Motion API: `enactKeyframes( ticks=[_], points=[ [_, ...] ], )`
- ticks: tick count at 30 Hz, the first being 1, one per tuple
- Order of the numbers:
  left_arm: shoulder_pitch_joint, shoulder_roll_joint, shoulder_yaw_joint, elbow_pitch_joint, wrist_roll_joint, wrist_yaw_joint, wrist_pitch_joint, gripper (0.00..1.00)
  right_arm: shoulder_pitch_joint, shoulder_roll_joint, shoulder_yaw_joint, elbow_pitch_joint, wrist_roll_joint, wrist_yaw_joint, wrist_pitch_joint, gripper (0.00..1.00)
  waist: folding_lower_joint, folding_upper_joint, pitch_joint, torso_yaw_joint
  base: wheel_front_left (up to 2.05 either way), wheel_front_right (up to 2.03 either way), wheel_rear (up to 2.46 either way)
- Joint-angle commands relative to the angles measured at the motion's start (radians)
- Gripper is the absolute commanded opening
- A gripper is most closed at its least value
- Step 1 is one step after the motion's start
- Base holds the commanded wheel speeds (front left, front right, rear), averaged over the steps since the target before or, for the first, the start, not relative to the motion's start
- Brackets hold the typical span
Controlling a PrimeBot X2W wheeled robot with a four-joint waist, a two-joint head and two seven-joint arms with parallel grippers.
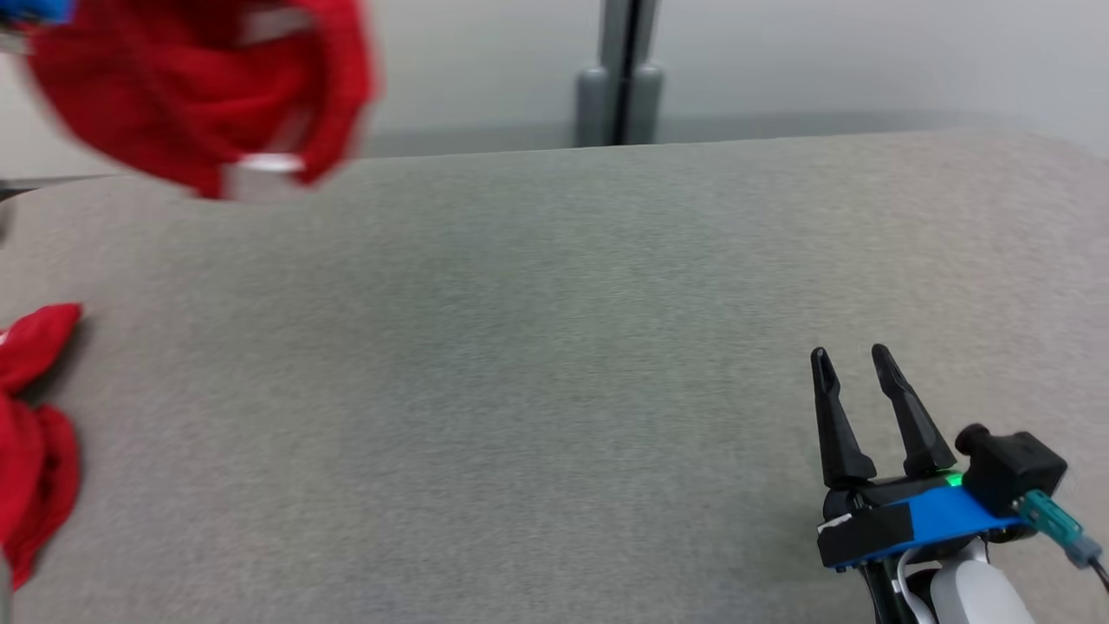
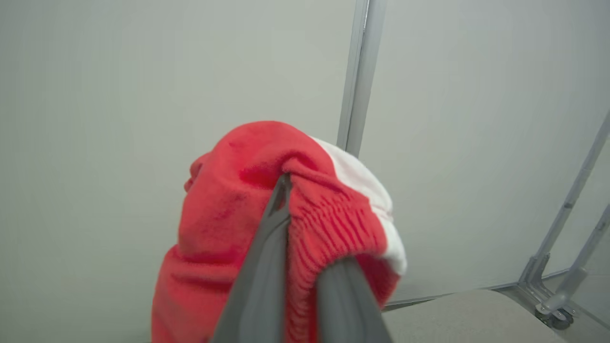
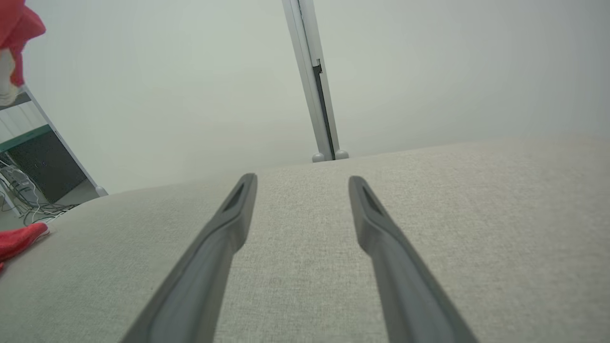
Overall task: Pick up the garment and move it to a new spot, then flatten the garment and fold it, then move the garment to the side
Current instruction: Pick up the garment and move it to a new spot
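Garment (image 2: 224, 224) aloft in left gripper (image 2: 287, 190)

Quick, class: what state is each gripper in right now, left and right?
Left gripper: shut on the red garment.
Right gripper: open, holding nothing.

Right gripper (image 1: 850, 352): two long black tapered fingers (image 1: 836, 425) on a blue plate (image 1: 940, 511). Black tape (image 1: 866, 529) at the plate's left end; green light (image 1: 953, 478) above it; black camera block (image 1: 1014, 468) and teal plug (image 1: 1053, 520) at its right; white forearm (image 1: 975, 594) below.
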Motion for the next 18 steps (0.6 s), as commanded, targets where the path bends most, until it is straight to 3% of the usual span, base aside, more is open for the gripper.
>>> enactKeyframes(
  ticks=[1, 12, 18],
  points=[
    [-0.008, -0.019, -0.016, 0.000, -0.005, -0.009, -0.003, 0.00, 0.009, -0.004, 0.000, 0.004, 0.001, 0.000, -0.004, 1.00, 0.0002, 0.0000, -0.002, -0.060, 0.00, 0.00, 0.00],
    [0.135, -0.186, -0.152, 0.054, -0.042, -0.068, -0.091, 0.00, 0.021, -0.004, -0.001, 0.001, 0.014, 0.000, -0.011, 1.00, 0.0002, 0.0000, 0.020, -0.277, 0.00, 0.00, 0.00],
    [0.311, -0.230, -0.230, 0.197, -0.007, -0.072, -0.179, 0.00, 0.033, -0.003, 0.008, 0.003, 0.029, 0.000, -0.016, 1.00, 0.0002, 0.0000, 0.032, -0.348, 0.00, 0.00, 0.00]
  ],
)
